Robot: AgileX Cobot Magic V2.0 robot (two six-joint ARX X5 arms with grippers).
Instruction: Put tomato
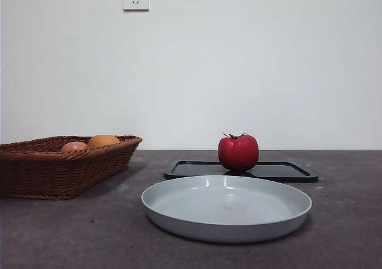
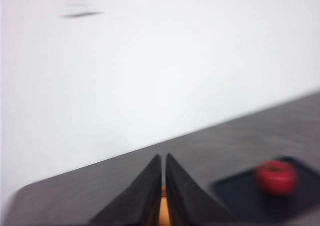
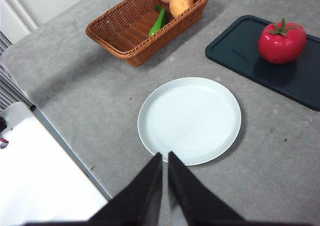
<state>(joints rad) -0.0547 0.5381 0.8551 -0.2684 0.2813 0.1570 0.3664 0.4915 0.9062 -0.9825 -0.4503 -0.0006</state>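
The glossy red tomato (image 1: 238,152) with a green stem sits on a black tray (image 1: 280,171) behind the plate; it also shows in the right wrist view as the tomato (image 3: 281,41) and, blurred, in the left wrist view as the tomato (image 2: 276,176). My left gripper (image 2: 163,161) is shut and empty, high above the table and well away from the tomato. My right gripper (image 3: 164,158) is shut and empty, held high above the table, short of the plate on its near side. Neither arm shows in the front view.
A pale grey plate (image 1: 179,218) lies in front of the tray, seen from above as the plate (image 3: 150,136). A wicker basket (image 1: 36,170) at the left holds an orange fruit (image 1: 102,141), a pink-red fruit (image 1: 74,146) and a green vegetable (image 3: 159,20).
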